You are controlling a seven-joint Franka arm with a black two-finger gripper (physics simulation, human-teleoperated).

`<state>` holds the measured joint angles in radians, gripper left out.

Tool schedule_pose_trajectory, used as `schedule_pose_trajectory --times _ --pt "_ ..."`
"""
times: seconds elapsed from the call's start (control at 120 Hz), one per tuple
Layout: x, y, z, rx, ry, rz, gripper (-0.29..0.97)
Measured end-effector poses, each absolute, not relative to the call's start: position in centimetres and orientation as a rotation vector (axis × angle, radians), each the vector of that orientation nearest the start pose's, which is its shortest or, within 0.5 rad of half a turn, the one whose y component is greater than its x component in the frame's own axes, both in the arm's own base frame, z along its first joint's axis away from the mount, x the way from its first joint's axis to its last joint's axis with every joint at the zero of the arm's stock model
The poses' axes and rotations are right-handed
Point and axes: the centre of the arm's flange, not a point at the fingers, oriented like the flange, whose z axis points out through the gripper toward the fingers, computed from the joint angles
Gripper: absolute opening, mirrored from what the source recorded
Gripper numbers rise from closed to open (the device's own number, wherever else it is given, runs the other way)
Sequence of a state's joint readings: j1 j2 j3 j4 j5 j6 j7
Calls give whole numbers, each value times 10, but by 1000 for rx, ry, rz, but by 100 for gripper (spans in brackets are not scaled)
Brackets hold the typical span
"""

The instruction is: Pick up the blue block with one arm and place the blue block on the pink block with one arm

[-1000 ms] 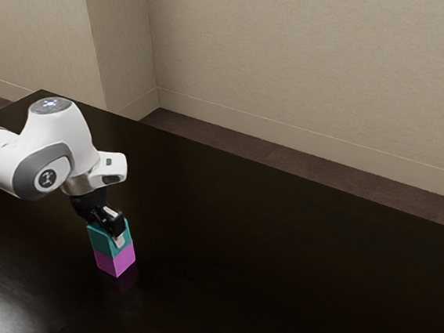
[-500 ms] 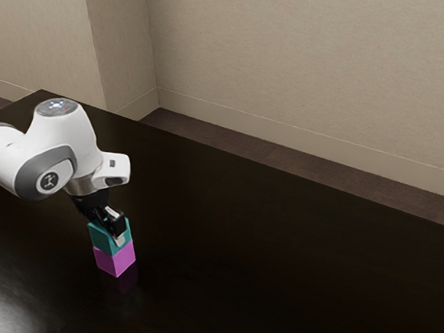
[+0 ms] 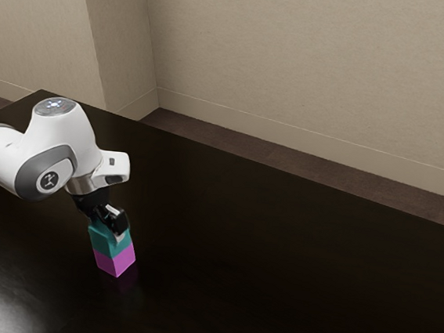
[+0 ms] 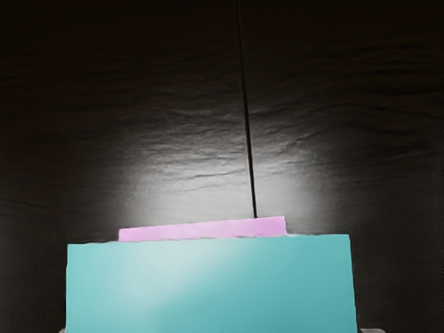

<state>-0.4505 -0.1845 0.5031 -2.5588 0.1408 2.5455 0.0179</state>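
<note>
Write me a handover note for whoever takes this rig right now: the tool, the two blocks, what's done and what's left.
Tool: down at the top of the blue block. The pictures do not settle whether it grips the block or has let go.
Blue block: sits on the pink block, upright. In the wrist view a strip of pink peeks out past its edge.
Pink block: on the dark table.
Done: blue block picked up and stacked on pink, judging by how they lie.
Left: probably check the release, then lift the tool straight up without nudging the stack.
</note>
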Motion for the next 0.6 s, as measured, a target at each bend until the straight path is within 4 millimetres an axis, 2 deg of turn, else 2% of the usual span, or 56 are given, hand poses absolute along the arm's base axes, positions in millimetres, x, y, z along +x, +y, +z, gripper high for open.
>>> schedule_pose_trajectory --times 0.167,0.258,0.308,0.392,0.475,0.525,0.6 --pt "454 19 340 -3131 135 -241 58" --pt "456 17 352 -3132 152 -282 61" --pt "462 17 368 -3129 163 -334 62" --pt "469 21 407 -3120 169 -430 63" --pt "462 28 455 -3085 140 -496 64" --pt "456 22 480 -3066 141 -504 64" --pt "453 18 499 -3051 135 -477 65"
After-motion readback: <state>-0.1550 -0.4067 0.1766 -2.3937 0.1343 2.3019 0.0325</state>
